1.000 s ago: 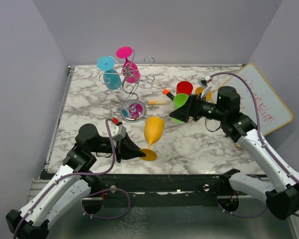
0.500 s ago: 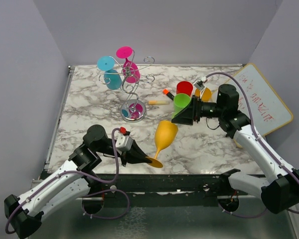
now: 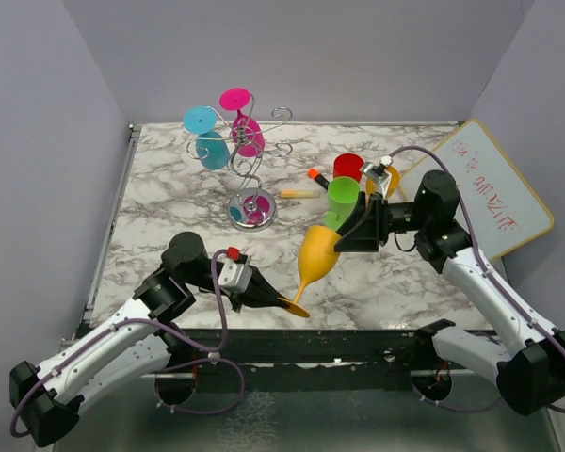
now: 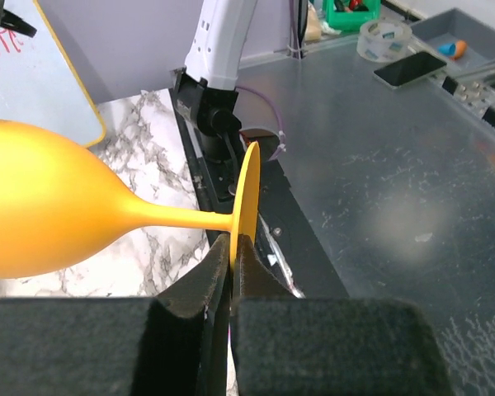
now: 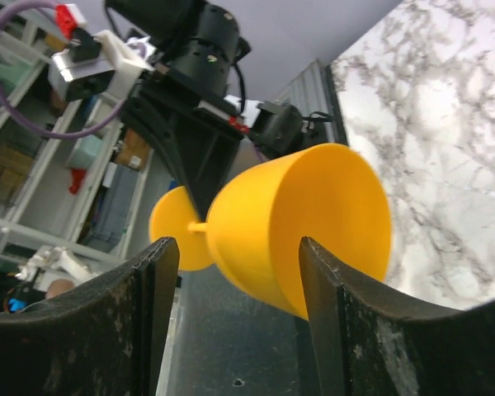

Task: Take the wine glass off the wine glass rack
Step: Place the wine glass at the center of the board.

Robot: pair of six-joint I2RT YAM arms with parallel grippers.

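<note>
An orange wine glass [image 3: 317, 254] is held tilted above the front of the table. My left gripper [image 3: 279, 302] is shut on the glass's round foot [image 4: 247, 194], with the bowl [image 4: 41, 206] pointing away to the right. My right gripper [image 3: 347, 239] is open. Its fingers [image 5: 153, 289] stand either side of the bowl's rim end [image 5: 305, 223] with gaps showing. The chrome wine glass rack [image 3: 249, 162] stands at the back left on its round base [image 3: 252, 211]. A blue glass [image 3: 207, 141] and a pink glass [image 3: 243, 118] hang from it.
A green cup [image 3: 342, 193], a red cup [image 3: 348, 167] and an orange object [image 3: 386, 177] stand at the back right. A marker [image 3: 315, 174] and a yellow stick [image 3: 297, 193] lie near them. A whiteboard [image 3: 494, 188] leans off the table's right edge.
My left gripper has carried the orange glass to the right and tilted it over. My right gripper has come forward from the cups, and its open fingers now straddle the bowl.
</note>
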